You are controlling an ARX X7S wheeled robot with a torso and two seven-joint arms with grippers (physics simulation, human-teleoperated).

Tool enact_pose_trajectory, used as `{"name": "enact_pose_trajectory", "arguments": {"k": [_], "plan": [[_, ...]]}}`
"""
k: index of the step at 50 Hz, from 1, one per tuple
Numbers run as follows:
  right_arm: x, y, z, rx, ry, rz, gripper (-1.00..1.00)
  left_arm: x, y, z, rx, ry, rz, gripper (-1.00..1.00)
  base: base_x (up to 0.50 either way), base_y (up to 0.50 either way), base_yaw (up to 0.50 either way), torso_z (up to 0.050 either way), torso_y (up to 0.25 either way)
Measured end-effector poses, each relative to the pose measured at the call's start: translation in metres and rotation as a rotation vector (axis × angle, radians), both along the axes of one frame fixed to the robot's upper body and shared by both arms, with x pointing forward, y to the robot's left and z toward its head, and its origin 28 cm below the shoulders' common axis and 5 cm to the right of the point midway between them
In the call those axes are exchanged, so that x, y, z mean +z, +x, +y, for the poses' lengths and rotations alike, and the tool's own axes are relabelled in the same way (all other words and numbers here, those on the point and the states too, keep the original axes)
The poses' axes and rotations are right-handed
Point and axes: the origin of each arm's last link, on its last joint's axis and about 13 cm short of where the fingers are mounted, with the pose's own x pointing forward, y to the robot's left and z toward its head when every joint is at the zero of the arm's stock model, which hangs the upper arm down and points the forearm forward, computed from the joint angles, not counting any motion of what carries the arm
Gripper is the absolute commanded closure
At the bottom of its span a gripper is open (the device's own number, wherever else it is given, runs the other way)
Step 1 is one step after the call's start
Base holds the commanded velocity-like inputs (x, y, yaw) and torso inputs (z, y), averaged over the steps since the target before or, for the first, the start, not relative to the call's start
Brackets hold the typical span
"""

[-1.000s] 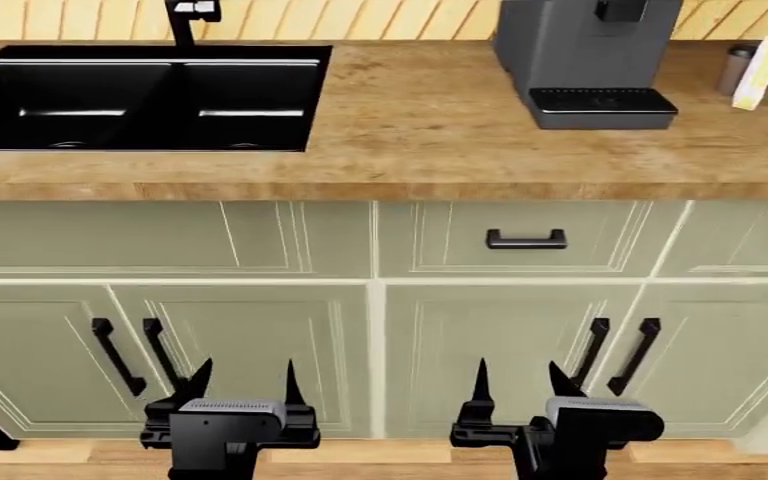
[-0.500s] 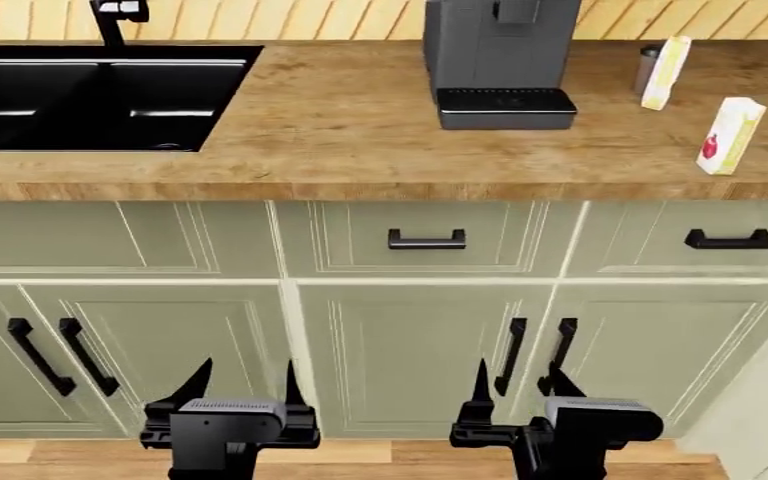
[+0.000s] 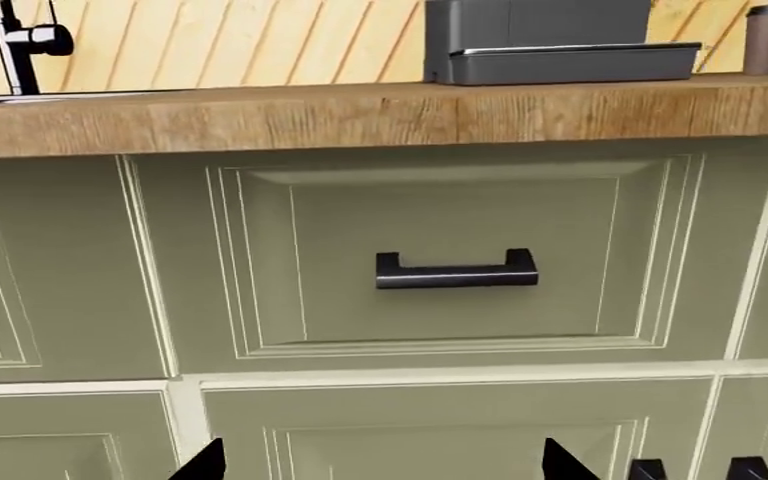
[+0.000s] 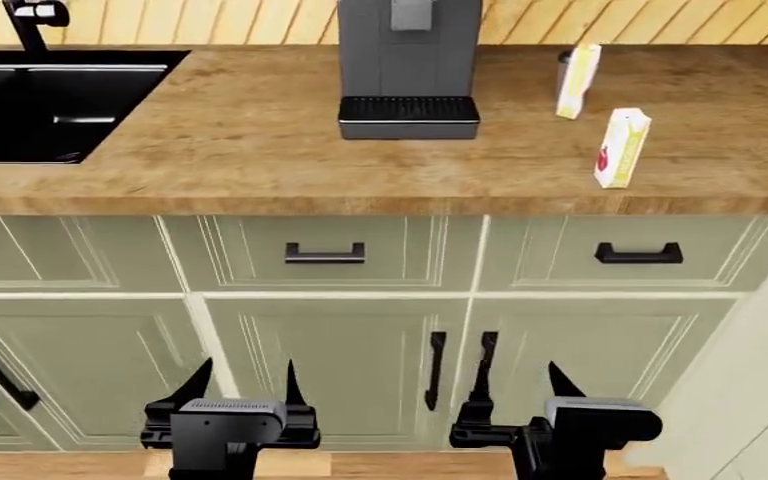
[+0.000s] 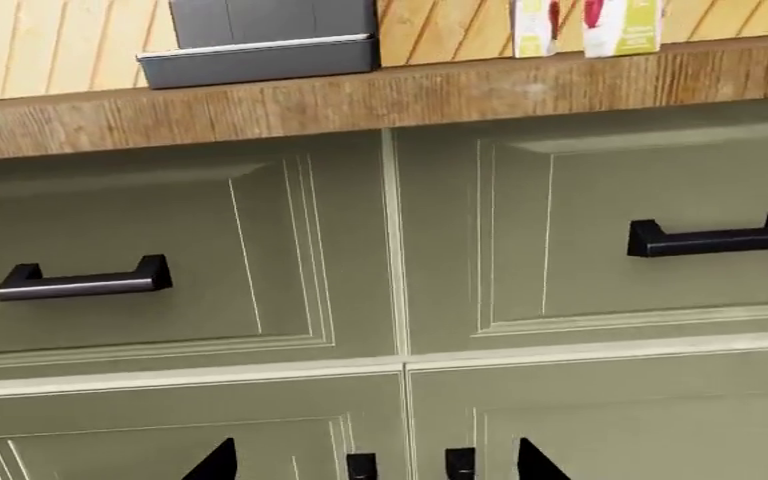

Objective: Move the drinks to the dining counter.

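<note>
A grey coffee machine (image 4: 408,62) stands on the wooden worktop (image 4: 264,140), up and ahead of both pincers. A black sink (image 4: 51,100) is sunk into the worktop further toward the left pincer's side, with a black tap (image 4: 31,20) behind it. Pale green cabinets (image 4: 344,340) with black handles (image 4: 324,253) face the pincers directly, below the worktop. Slatted wood panelling (image 3: 224,45) backs the worktop.

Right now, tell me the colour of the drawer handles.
Black, against pale green fronts; the drawer handle shows best in the left wrist view.
</note>
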Motion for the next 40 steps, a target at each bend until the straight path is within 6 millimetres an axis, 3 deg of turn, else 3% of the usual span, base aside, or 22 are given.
{"name": "enact_pose_trajectory", "arguments": {"k": [32, 40], "plan": [[0.0001, -0.0003, 0.0004, 0.001, -0.005, -0.003, -1.0, 0.0, -0.0003, 0.0, 0.0, 0.002, -0.001, -1.0, 0.13, -0.5, 0.0, 0.0, 0.0], [0.0086, -0.0021, -0.0019, -0.007, 0.007, -0.029, -1.0, 0.0043, -0.0024, 0.0011, 0.0, 0.002, -0.001, -1.0, 0.01, -0.01, 0.0, 0.0, 0.0]]}}
